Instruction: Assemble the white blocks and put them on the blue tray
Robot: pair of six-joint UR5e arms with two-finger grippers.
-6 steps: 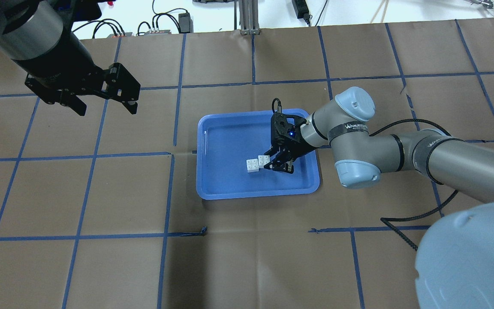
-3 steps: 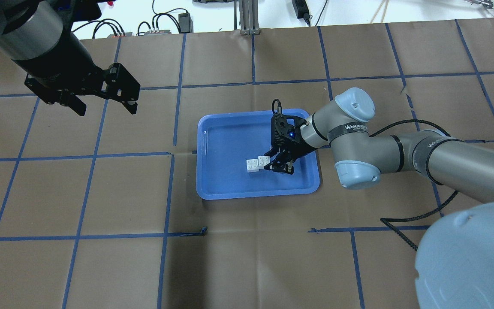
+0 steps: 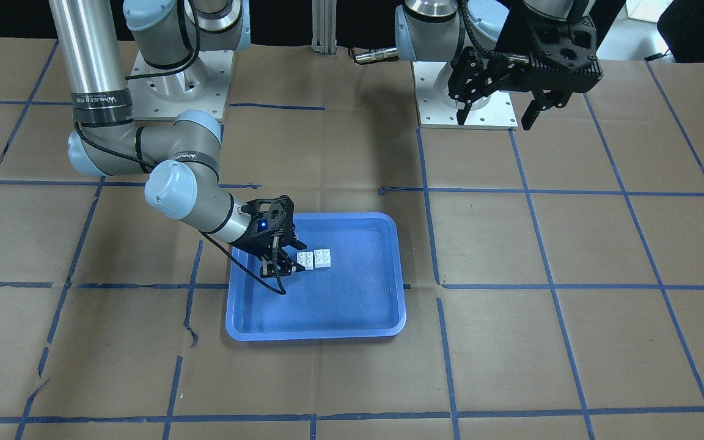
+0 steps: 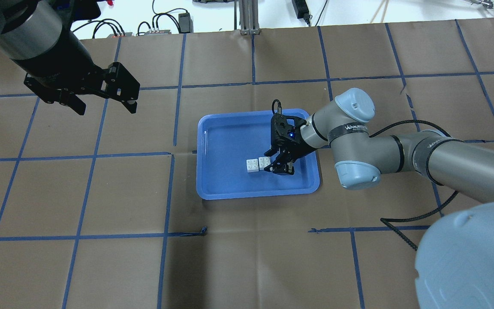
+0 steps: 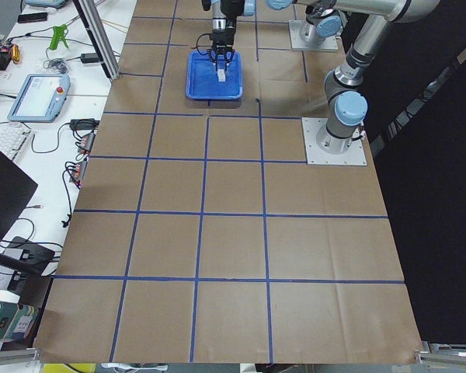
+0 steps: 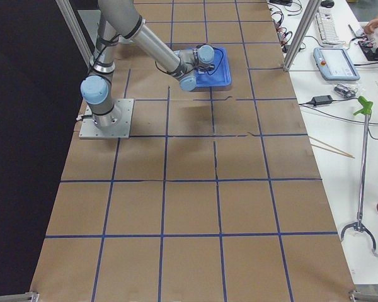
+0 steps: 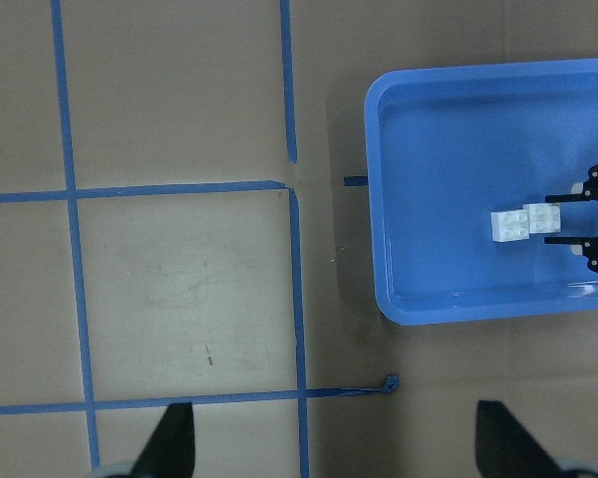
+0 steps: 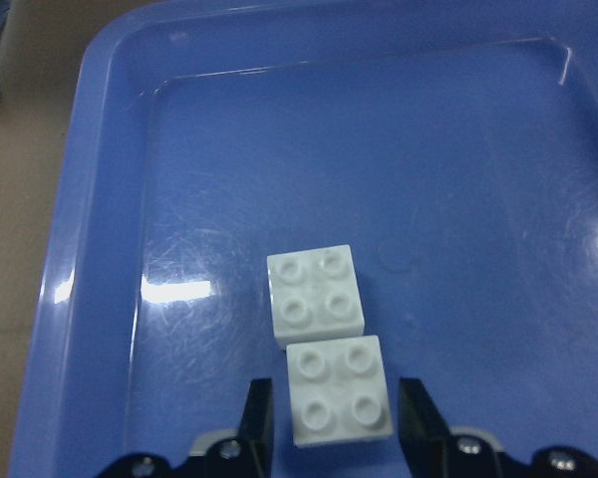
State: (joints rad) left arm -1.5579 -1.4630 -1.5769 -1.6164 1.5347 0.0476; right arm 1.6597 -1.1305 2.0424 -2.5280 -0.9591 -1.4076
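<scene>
Closest to the right wrist camera, the right gripper (image 8: 336, 388) hangs low over the blue tray (image 8: 498, 159), and the frame's bottom edge cuts off its body. Its black fingers (image 8: 260, 423) stand apart on either side of the nearer white block (image 8: 340, 391), with a thin strip of blue showing on each side, so they bracket it without clamping. That block sits flat on the tray floor, studs up. Just beyond it the farther white block (image 8: 315, 295) touches it edge to edge, shifted a little sideways. All four of its studs show, and I cannot tell whether the two are locked together. Both lie near the middle of the tray, well inside the rim. Past the tray, over the brown paper-covered table (image 4: 247, 266), the left gripper (image 4: 104, 106) hovers well apart from the tray with its fingers spread and nothing between them. From the two side cameras the blocks are too small to make out.
</scene>
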